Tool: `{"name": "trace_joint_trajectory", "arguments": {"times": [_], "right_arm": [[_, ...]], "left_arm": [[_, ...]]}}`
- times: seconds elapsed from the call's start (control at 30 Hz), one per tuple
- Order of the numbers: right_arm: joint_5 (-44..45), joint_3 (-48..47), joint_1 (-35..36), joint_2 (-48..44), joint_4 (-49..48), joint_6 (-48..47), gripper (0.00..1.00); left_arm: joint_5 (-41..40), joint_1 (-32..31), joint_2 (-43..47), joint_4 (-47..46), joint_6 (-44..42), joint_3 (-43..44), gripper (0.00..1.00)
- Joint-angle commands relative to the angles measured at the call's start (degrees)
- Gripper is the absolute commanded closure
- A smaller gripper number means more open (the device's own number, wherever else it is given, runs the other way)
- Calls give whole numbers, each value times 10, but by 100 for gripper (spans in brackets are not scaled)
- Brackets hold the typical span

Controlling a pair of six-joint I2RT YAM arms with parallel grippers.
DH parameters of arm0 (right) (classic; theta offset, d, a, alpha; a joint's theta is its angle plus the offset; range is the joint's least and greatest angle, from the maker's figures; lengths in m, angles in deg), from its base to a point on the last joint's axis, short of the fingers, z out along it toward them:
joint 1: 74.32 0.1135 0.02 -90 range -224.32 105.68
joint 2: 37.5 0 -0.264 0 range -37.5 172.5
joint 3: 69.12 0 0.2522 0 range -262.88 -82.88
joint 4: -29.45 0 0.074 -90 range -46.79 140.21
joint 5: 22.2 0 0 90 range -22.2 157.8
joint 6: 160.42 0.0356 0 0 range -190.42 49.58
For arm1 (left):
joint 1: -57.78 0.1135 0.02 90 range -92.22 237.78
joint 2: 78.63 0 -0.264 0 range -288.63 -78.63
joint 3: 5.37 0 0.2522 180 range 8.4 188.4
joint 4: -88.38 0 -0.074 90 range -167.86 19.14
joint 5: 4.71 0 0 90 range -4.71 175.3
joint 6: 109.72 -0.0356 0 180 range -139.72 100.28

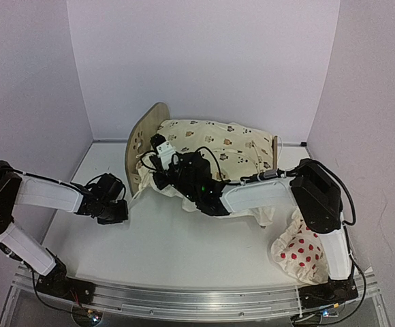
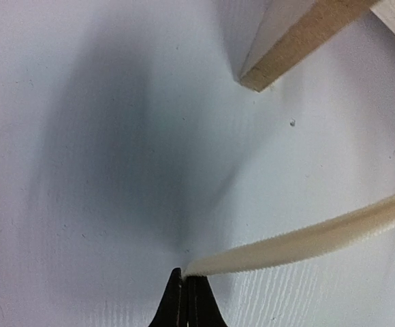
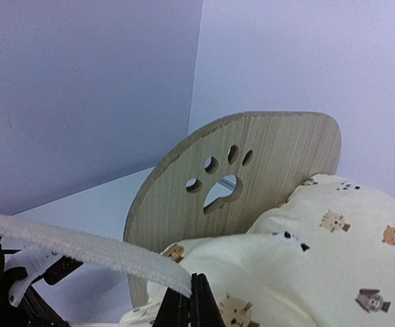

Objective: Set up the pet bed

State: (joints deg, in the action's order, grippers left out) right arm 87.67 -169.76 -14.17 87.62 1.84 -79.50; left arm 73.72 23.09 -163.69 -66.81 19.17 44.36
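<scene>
Plywood pet bed point(image 1: 143, 136) at table point(image 1: 184, 242) rear, cushion point(image 1: 218, 146) draped over it | left jaws and right jaws each clamped on a cream strap | we pull the straps at the paw-print end board.

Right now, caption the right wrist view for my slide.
Right gripper shut on cream strap, cushion beside paw-print end board.

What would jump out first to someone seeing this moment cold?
The light plywood pet bed with a paw-print cutout stands centre-back, a cream animal-print cushion heaped on it. The right gripper and left gripper are each shut on a cream fabric strip. A red-dotted white pillow lies at the near right.
</scene>
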Motion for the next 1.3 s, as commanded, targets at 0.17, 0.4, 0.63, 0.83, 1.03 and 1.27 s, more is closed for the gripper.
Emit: {"name": "trace_joint_trajectory", "arguments": {"times": [0.17,0.4,0.63,0.83,1.03,1.27], "right_arm": [[33,-132,-31,31,36,-50,100],[39,-122,-66,7,43,-29,100],[30,-101,-84,-3,47,-28,100],[13,-41,-90,-41,47,-9,100],[-54,67,-90,-103,50,60,100],[-155,176,-90,-157,55,140,100]], "left_arm": [[32,81,-38,-2,-49,34,100],[81,108,-97,-30,-63,54,100],[76,114,-150,-32,-66,80,100],[86,124,-182,-24,-72,120,100],[81,124,-194,-18,-77,137,100],[79,126,-205,-16,-80,150,100]]}}
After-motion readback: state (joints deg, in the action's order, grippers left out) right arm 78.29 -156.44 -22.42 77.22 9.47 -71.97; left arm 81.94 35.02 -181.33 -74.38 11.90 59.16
